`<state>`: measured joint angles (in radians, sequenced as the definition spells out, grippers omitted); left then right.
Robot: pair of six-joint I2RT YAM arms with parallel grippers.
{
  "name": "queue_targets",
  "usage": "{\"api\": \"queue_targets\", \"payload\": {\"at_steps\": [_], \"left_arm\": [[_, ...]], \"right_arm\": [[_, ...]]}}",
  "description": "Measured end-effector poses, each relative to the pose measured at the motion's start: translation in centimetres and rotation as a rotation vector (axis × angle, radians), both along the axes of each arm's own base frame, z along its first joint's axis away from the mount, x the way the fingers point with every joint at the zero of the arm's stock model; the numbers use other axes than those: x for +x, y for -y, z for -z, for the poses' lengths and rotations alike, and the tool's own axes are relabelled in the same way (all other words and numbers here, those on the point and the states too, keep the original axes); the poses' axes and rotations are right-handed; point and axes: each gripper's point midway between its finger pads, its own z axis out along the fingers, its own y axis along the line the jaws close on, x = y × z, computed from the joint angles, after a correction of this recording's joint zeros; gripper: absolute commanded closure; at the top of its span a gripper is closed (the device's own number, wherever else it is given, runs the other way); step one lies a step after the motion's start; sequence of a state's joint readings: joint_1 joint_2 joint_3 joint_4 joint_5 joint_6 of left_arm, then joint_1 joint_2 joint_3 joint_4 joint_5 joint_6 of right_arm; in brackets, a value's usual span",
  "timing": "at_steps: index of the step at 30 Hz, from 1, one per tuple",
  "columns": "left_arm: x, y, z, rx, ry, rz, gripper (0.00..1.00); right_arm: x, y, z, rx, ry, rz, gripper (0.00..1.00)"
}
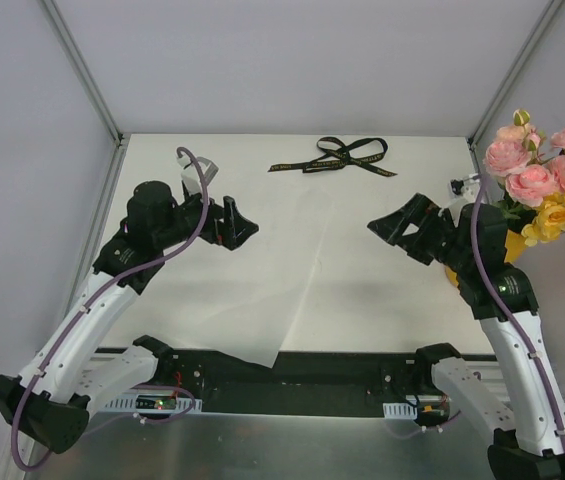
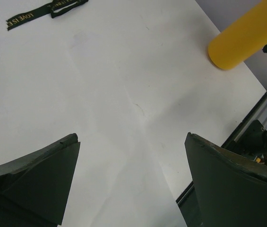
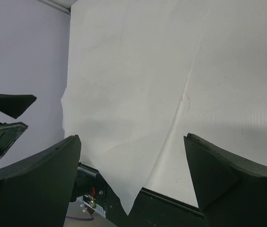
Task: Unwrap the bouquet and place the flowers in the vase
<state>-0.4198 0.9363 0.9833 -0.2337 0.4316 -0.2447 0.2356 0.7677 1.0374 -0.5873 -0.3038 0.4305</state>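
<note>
Pink/yellow artificial flowers (image 1: 547, 180) already stand in matte yellow-orange tube vase (image 2: 246, 35) at right edge of worktop (image 1: 392, 310); L gripper (image 2: 133, 139) & R gripper (image 3: 133, 137) both spread wide, holding nothing; bunch prob. light, top-heavy, stems thin & bendy, so any regrip low on stems, not blooms.

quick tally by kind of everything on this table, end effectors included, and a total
plain yellow-orange cylinder vase: 1
bunch of pink and yellow artificial flowers, standing in the vase: 1
black ribbon with gold lettering: 1
sheet of white translucent wrapping paper, lying flat: 1
black two-finger end effectors, both open and empty: 2, the left end effector and the right end effector
total: 6
</note>
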Motion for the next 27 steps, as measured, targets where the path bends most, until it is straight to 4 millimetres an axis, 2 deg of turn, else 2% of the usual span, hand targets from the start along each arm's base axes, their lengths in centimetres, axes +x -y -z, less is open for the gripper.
{"api": "queue_targets", "payload": {"at_steps": [3,6,15,27], "left_arm": [[-0.2,-0.5,-0.6,0.007,0.039,-0.024,0.01],[-0.4,-0.9,-1.2,0.013,0.074,-0.036,0.01],[-0.4,-1.1,-1.1,0.032,0.095,-0.041,0.01],[-0.5,-1.2,-1.0,0.038,0.092,-0.04,0.01]], "right_arm": [[-0.1,0.4,1.6,0.011,-0.045,0.046,0.0],[-0.4,0.7,2.2,0.023,-0.054,0.069,0.0],[-0.9,0.8,0.6,0.063,0.027,0.079,0.01],[-0.6,0.4,0.1,0.081,0.038,0.064,0.0]]}}
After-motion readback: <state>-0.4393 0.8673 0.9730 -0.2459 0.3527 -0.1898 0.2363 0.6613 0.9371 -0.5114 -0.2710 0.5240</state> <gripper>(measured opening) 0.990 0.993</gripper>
